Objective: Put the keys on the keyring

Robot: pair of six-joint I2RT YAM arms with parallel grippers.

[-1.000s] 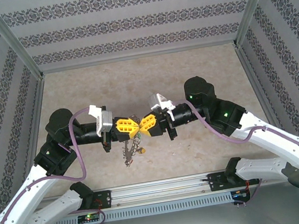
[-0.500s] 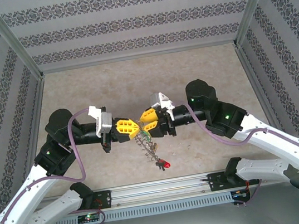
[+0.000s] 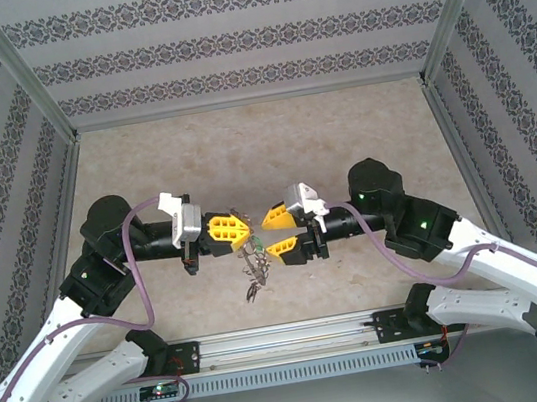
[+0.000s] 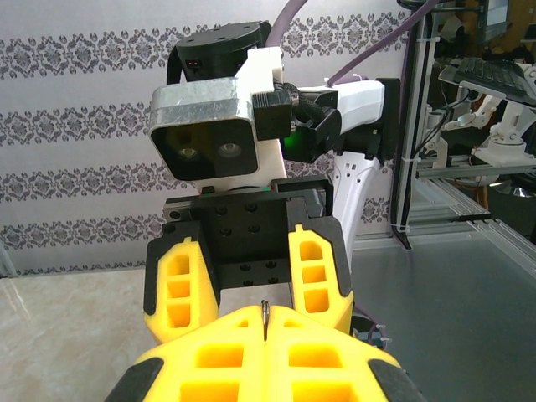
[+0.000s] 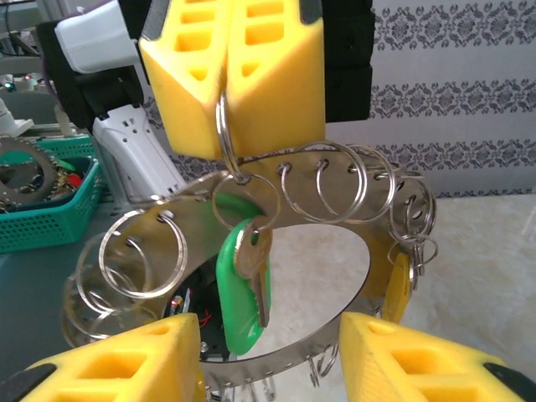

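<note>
1. The surface (image 3: 359, 127) is seen from above, with both arms meeting near its middle.
2. The left hand (image 3: 243, 231) is pressed together, pinching the keyring (image 3: 255, 264) at its 12 o'clock point. The right hand (image 3: 272, 235) is spread and holds nothing, its fingers placed at 5 and 7 o'clock of the ring.
3. The keyring is hung in the air between the two hands, at 3 o'clock of the left and 9 o'clock of the right.
4. The green key (image 5: 239, 301) is seen threaded on a small split ring near the pinch. The yellow key (image 5: 399, 289) hangs at 4 o'clock of the ring, but its attachment cannot be made out.
5. The task is judged nearly finished: the green key is on, and only the yellow key's seating is left to confirm.
6. The overall layout is given by the top view, where the keys are too small to tell apart. The keys and split rings are resolved in the right wrist view. In the left wrist view a thin metal edge is seen between closed fingers.
</note>
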